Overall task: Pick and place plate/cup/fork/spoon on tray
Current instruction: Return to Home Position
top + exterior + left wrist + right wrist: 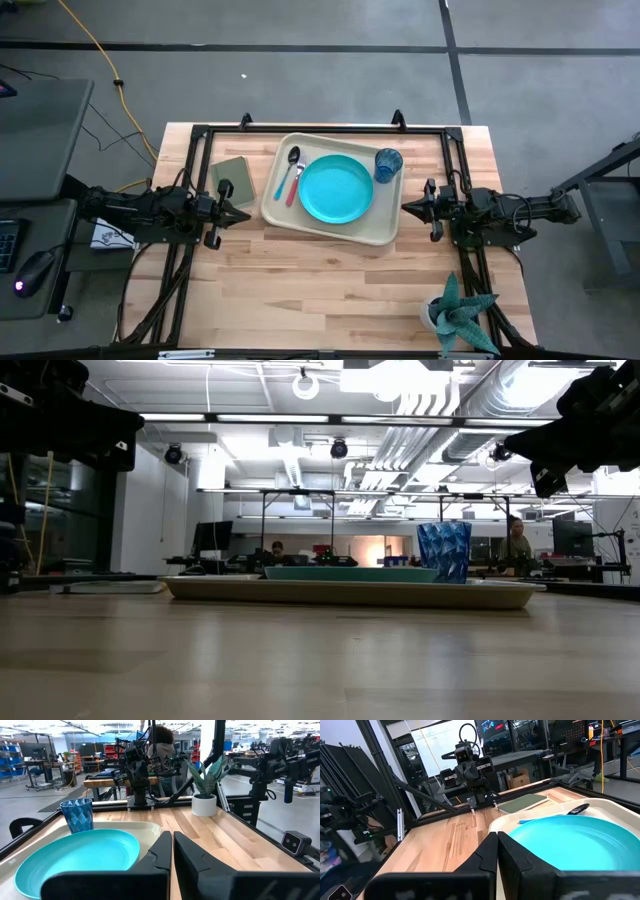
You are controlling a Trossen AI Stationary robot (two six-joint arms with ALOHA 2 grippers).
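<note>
The cream tray point(380, 232) lies on the table's far middle. On it rest the turquoise plate point(336, 188), the dark-blue cup point(388, 163) at its far right corner, and the blue-handled spoon point(287, 172) and pink-handled fork point(296, 184) side by side left of the plate. My left gripper point(244, 212) is shut and empty just left of the tray. My right gripper point(408, 207) is shut and empty just right of the tray. The plate point(75, 857) and cup point(77, 815) show in the left wrist view, the plate point(575, 837) and spoon point(577, 810) in the right wrist view.
An olive-green pad point(233, 178) lies left of the tray. A teal spiky plant in a white pot point(455, 318) stands at the near right corner. Bare wood lies along the table's near half. People sit in the room beyond the table.
</note>
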